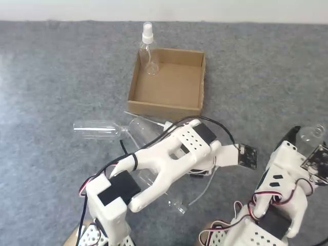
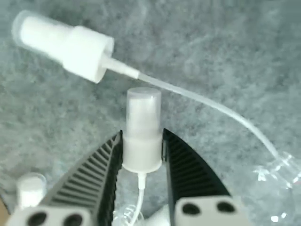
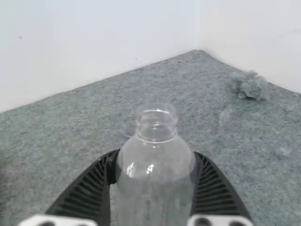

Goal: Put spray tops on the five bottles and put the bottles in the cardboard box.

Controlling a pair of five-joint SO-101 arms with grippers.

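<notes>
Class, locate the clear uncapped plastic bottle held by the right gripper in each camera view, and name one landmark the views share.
High view: the clear uncapped plastic bottle at the far right edge.
Right wrist view: in the centre, clamped by the right gripper.
Left wrist view: instead, the left gripper clamps a white spray top.
Shared landmark: the grey carpet.

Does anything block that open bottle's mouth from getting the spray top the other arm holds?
Nothing visible does. The bottle in the right fingers has a bare, open mouth, and the spray top sits clamped in the left fingers.
</notes>
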